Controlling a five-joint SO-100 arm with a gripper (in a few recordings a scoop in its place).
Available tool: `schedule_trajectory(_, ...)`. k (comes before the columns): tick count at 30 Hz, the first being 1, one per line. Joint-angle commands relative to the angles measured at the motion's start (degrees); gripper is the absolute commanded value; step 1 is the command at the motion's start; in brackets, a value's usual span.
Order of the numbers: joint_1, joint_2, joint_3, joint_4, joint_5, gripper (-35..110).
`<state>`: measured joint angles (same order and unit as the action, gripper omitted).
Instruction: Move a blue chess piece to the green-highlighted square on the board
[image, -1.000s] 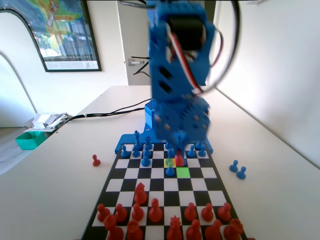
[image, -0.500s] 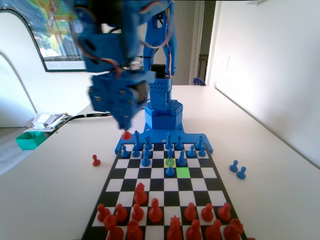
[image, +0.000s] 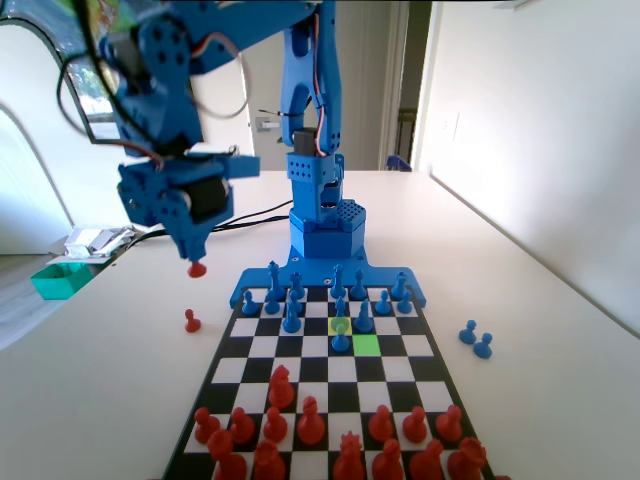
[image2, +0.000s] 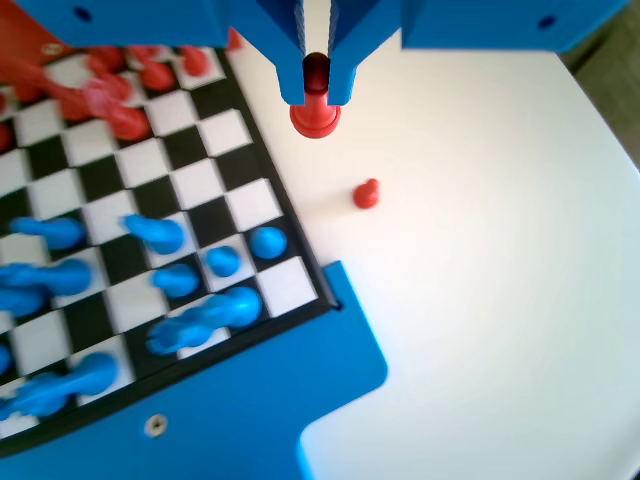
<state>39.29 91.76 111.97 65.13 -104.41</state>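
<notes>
Blue chess piece (image: 341, 342) stands on the board (image: 300, 372), just left of the green-highlighted square (image: 366, 344) in fixed view. Claw (image: 195, 257) hangs above the counter (image: 120, 340), left of the board, pinching a red pawn (image2: 315, 116). Another red pawn (image: 192, 321) stands on the counter below.

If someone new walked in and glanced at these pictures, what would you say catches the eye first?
The blue two-finger gripper hangs in the air left of the black-and-white chequered board in the fixed view, shut on a small red plastic pawn above the white table. Another red pawn stands alone on the table just below it. On the board, the bright green-highlighted square lies bare, with a small blue plastic pawn beside it on its left.
</notes>
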Motion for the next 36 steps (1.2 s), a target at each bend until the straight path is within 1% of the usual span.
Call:
schedule_trajectory(1, 2.8, -0.5, 1.7, -4.0, -1.9, 1)
schedule_trajectory(9, 3.5, -5.4, 7.7, -16.2, -2.8, 1)
schedule_trajectory(19, 3.2, -8.6, 14.8, -27.8, -4.1, 1)
schedule_trajectory(26, 3.1, -10.7, 18.3, -33.6, -5.5, 1)
schedule_trajectory(36, 4.1, -12.5, 20.1, -36.9, -7.8, 1)
